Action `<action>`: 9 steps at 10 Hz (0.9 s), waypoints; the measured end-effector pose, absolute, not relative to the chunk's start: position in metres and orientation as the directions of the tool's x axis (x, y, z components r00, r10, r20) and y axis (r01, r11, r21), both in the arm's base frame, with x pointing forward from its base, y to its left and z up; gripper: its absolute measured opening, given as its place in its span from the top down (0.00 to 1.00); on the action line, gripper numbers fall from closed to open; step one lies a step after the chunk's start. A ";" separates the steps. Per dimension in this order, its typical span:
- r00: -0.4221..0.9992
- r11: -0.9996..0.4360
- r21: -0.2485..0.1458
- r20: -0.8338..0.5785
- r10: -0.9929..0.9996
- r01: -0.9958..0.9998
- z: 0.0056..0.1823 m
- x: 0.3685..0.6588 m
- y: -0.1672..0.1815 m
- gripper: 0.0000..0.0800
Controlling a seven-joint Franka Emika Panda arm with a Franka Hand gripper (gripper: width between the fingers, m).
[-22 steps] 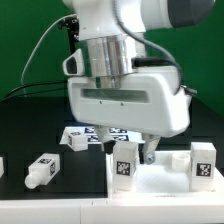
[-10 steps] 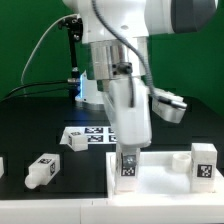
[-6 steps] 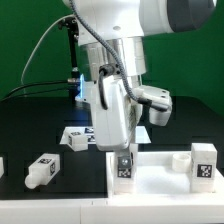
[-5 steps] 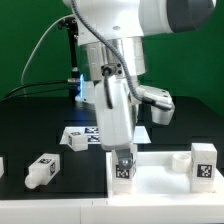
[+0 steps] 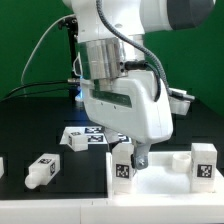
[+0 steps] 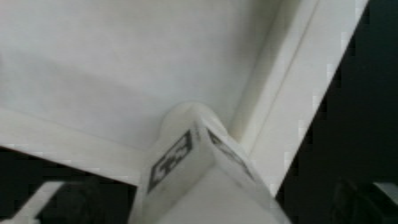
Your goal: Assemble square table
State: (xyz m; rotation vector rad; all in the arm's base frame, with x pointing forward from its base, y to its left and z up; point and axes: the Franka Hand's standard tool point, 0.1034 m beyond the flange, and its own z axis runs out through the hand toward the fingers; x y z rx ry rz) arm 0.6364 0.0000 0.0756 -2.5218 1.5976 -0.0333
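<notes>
The claw point(image 5: 137, 156) hangs spread wide, apparently gripping nothing (the wrist view is blurred), just at 2 o'clock of an upright leg point(image 5: 123, 166) on the square table slab's point(image 5: 160, 182) 7 o'clock corner.

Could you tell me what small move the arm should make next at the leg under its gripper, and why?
Probably close the gripper on the upright leg and turn it. The jaws stand open either side of that leg, which sits at a corner of the square tabletop; whether it is fully seated cannot be told.
</notes>
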 end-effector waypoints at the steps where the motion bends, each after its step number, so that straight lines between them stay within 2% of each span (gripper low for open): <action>1: 0.536 -0.525 -0.144 -0.042 -0.843 -0.839 0.076 0.636 -0.001 0.19; 3: 0.841 -0.840 -0.082 0.044 -0.540 -0.536 0.073 0.636 -0.001 0.19; 6: 0.825 -0.825 -0.085 0.046 -0.563 -0.558 0.070 0.636 -0.001 0.19; 7: 0.786 -0.786 -0.091 0.038 -0.617 -0.612 0.070 0.636 -0.001 0.42; 8: 0.738 -0.737 -0.094 0.031 -0.674 -0.669 0.070 0.636 0.000 0.59; 9: 0.719 -0.718 -0.093 0.029 -0.695 -0.690 0.070 0.635 -0.001 0.64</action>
